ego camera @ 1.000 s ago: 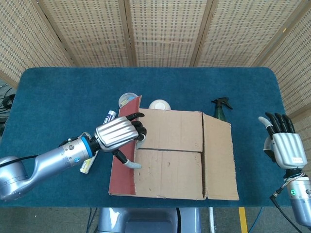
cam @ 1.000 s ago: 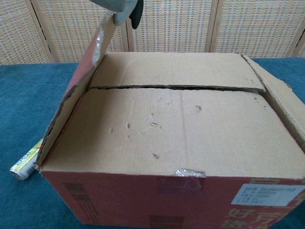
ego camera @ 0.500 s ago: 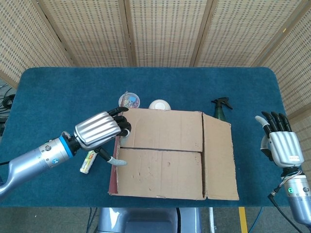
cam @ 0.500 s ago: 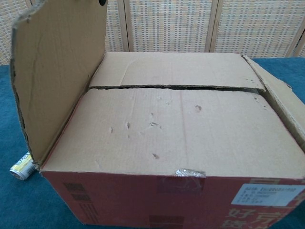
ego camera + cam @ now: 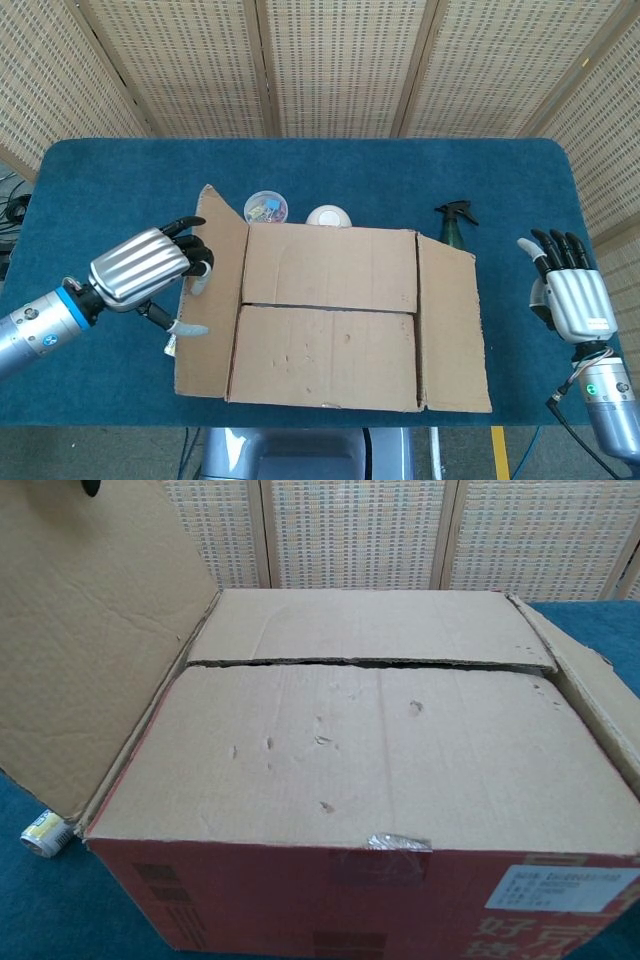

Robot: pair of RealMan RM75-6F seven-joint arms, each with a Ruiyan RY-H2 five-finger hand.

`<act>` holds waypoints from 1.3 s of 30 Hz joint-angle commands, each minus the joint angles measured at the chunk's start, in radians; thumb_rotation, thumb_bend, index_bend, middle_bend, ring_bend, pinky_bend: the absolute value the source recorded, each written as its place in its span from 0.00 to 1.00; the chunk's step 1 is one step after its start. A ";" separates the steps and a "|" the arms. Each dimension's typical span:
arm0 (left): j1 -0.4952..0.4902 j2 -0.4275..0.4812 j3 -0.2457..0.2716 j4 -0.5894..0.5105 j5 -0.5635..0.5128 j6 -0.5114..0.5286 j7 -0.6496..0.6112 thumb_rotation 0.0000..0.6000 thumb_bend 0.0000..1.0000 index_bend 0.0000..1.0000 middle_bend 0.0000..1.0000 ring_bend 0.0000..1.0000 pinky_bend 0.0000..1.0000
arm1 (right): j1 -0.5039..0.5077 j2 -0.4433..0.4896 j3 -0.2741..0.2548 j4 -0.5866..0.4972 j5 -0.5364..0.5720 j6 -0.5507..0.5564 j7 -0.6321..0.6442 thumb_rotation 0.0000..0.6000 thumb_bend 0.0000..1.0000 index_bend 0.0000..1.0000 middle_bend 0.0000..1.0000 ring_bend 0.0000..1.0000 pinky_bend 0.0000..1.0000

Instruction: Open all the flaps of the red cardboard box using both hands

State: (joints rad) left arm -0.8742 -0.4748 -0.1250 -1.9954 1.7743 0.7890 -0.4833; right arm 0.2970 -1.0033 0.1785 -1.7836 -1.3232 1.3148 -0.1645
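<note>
- Silver-backed and dark-fingered, the robot's left hand (image 5: pixel 150 268) sits at about nine o'clock on the blue cloth-covered table (image 5: pixel 120 180); its fingertips touch the outer edge of the brown cardboard left flap (image 5: pixel 210 300), and whether they actually pinch it cannot be told.
- That left flap is folded outward, its plain inner face up; in the chest view it fills the upper left corner (image 5: pixel 90 630).
- Small yellow-and-white tube (image 5: pixel 45 833) lies on the table just beside the box's lower left corner, partly under the flap.
- Red cardboard box (image 5: pixel 300 910) stands at the table's centre, toward six o'clock; its red front wall carries a white label.
- Two long brown top flaps (image 5: pixel 330 310) lie flat and shut, meeting along a dark seam across the middle.
- Round clear container with colourful contents (image 5: pixel 265 208) and a white bowl (image 5: pixel 328 216) sit at twelve o'clock, just behind the box.
- Brown right-side flap (image 5: pixel 452 330) slopes slightly outward.
- Dark green spray bottle (image 5: pixel 454 222) stands at about one o'clock, beside the box.
- Right hand (image 5: pixel 570 298) hovers at three o'clock, well apart from the box, fingers straight, spread, holding nothing.
</note>
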 commanded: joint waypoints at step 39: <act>0.133 -0.483 -0.030 0.024 -0.494 0.118 0.764 0.52 0.13 0.08 0.00 0.00 0.00 | -0.007 -0.025 -0.018 0.017 -0.012 0.002 0.004 1.00 0.88 0.15 0.09 0.00 0.01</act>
State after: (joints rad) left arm -0.7298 -0.9079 -0.1426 -1.9710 1.3234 0.8838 0.2269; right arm 0.2891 -1.0270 0.1606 -1.7673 -1.3334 1.3159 -0.1590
